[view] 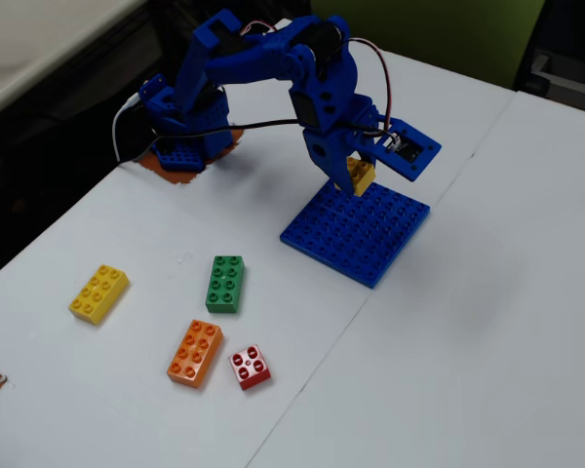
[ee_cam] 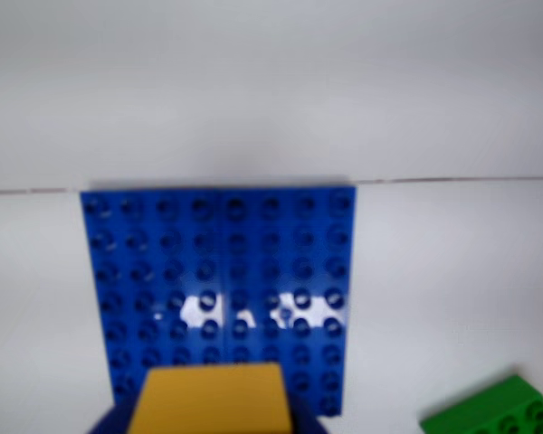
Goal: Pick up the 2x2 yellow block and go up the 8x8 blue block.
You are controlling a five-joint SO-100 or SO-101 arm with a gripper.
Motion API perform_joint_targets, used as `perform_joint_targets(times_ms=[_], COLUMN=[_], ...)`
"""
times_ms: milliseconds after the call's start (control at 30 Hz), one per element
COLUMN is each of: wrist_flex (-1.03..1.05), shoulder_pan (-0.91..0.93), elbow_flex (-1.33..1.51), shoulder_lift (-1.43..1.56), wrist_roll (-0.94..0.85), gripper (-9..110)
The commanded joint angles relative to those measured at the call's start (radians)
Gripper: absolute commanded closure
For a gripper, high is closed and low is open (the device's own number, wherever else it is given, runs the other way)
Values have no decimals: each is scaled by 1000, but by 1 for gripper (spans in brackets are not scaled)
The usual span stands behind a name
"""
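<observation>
The 8x8 blue block [view: 357, 230] lies flat on the white table; in the wrist view it fills the middle [ee_cam: 219, 271]. My gripper [view: 359, 176] is shut on the 2x2 yellow block [view: 361, 175] and holds it just above the back edge of the baseplate in the fixed view. In the wrist view the 2x2 yellow block [ee_cam: 213, 400] shows as a blurred yellow face at the bottom edge, over the near side of the plate, with dark blue jaw parts on both sides of it.
Loose bricks lie at the front left of the fixed view: a long yellow brick [view: 98, 292], a green brick [view: 225, 283], an orange brick [view: 195, 353] and a red brick [view: 251, 367]. The green brick also shows in the wrist view [ee_cam: 493, 411]. The arm's base [view: 180, 136] stands at the back left.
</observation>
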Motion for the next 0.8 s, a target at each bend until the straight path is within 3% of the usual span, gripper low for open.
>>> perform_joint_targets(times_ms=[0,767], wrist_flex=[3,3], shoulder_pan=[3,-2], elbow_flex=[-9,2], shoulder_lift=[49,54], wrist_roll=[-8,-17], gripper=[102,102])
